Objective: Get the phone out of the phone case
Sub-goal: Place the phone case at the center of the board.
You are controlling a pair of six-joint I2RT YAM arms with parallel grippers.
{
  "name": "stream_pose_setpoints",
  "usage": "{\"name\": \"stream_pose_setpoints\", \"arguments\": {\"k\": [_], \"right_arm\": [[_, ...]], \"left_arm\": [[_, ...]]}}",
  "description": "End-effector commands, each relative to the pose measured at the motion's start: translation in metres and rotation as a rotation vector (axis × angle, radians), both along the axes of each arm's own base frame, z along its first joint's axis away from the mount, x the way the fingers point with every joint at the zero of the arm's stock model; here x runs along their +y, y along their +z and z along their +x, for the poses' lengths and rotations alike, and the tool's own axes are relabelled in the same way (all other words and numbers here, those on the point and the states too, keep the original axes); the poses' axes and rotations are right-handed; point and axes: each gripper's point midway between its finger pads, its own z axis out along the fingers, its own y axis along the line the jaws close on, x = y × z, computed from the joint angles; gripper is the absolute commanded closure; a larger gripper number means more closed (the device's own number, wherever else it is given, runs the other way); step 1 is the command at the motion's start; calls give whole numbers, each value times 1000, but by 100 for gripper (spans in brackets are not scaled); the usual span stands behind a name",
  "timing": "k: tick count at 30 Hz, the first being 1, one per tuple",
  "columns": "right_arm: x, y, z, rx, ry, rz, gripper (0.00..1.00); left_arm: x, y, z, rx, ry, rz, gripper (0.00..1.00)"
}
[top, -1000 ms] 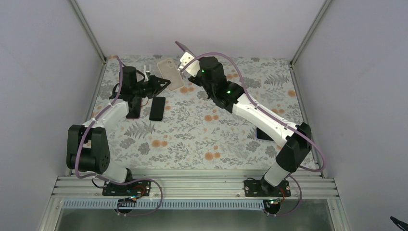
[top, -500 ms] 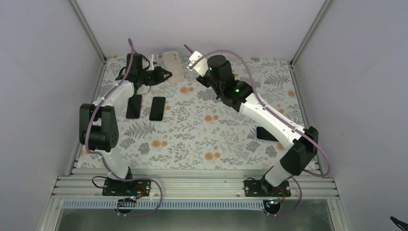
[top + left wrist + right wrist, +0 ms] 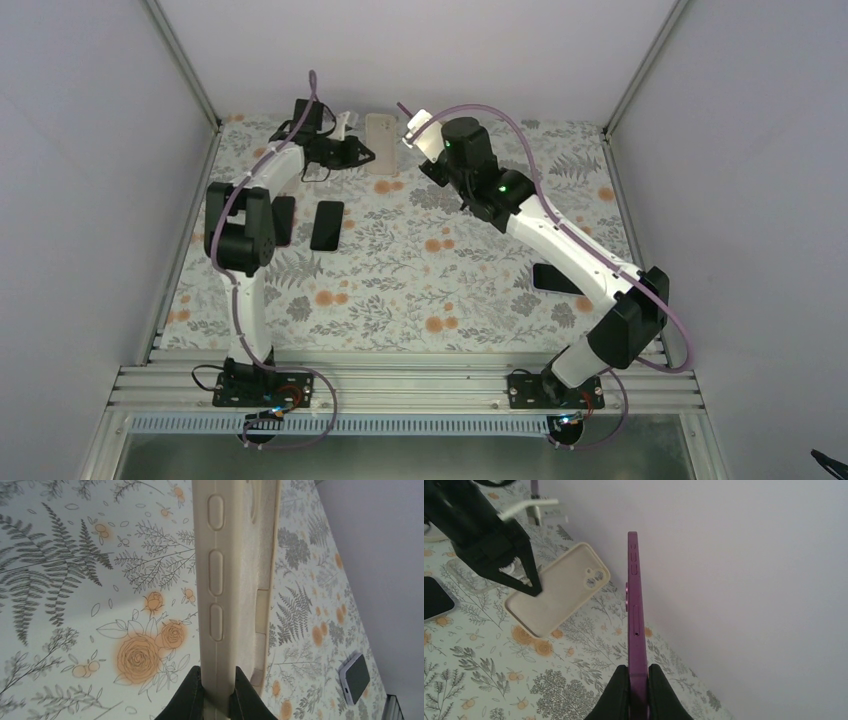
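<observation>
I see the left fingers [image 3: 192, 696] pinching the empty cream phone case [image 3: 235, 580] by its matte rim with raised oblong buttons. The right fingers [image 3: 617, 695] pinch the slim purple phone [image 3: 634, 595] edge-on, apart from the case, above the floral worktop [image 3: 400, 270].

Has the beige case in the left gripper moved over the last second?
Yes. The beige case, held by the left gripper, has shifted right and toward the back wall, away from the black phone lying flat.

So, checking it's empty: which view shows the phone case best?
Right wrist: the phone case shows its whole inside, empty. Left wrist shows mostly its buttoned edge, close up; top external shows it small.
</observation>
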Motion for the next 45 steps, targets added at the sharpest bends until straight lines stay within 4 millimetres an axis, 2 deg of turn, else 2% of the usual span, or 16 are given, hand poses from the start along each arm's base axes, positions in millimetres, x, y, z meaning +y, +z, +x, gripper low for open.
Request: {"name": "stream_pose_setpoints", "arguments": {"k": [1, 9, 12, 20, 26, 34, 41, 45], "right_arm": [[-5, 18, 2, -29, -11, 85, 96], [-9, 8, 7, 2, -15, 92, 96], [-11, 7, 7, 8, -12, 97, 96], [-16, 9, 5, 13, -9, 110, 96], [-17, 9, 3, 19, -3, 117, 96], [-17, 8, 4, 25, -1, 120, 96], [-13, 8, 7, 33, 4, 124, 96], [-13, 7, 7, 35, 3, 122, 96]], "left_arm": [[-15, -18, 5, 21, -59, 45, 98], [-29, -64, 17, 81, -69, 130, 98], [-29, -73, 22, 90, -57, 161, 98], [-14, -102, 31, 107, 19, 309, 98], [5, -112, 39, 96, 84, 434, 97], [20, -127, 41, 106, 129, 539, 97], [22, -139, 39, 113, 113, 597, 93], [16, -145, 35, 123, 85, 598, 92]]}}
